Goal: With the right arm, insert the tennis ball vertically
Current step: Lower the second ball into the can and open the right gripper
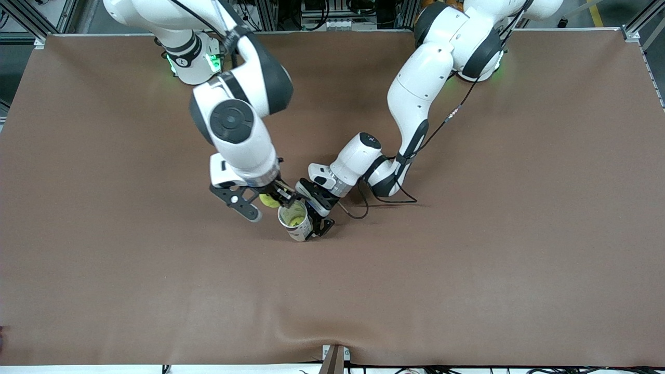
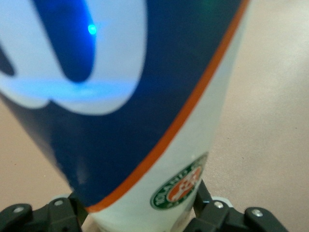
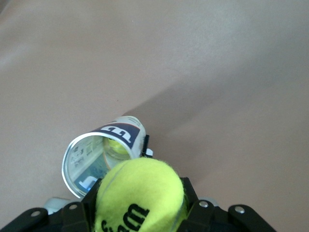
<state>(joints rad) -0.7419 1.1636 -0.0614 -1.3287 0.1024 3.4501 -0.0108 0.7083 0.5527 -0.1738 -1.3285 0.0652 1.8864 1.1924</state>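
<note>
A yellow-green tennis ball (image 1: 269, 200) (image 3: 140, 193) sits between the fingers of my right gripper (image 1: 274, 198) (image 3: 140, 205), which is shut on it just beside and slightly above the open mouth of a ball can (image 1: 295, 221) (image 3: 104, 154). The can is white and blue with an orange stripe (image 2: 145, 96). It stands nearly upright on the table, tilted a little, with my left gripper (image 1: 315, 222) (image 2: 142, 212) shut around its lower body. Another yellow ball (image 3: 114, 145) lies deep inside the can.
The brown table mat (image 1: 467, 259) spreads wide on all sides of the can. A black cable (image 1: 358, 208) from the left arm loops onto the mat beside its wrist. A small bracket (image 1: 335, 357) sits at the table edge nearest the front camera.
</note>
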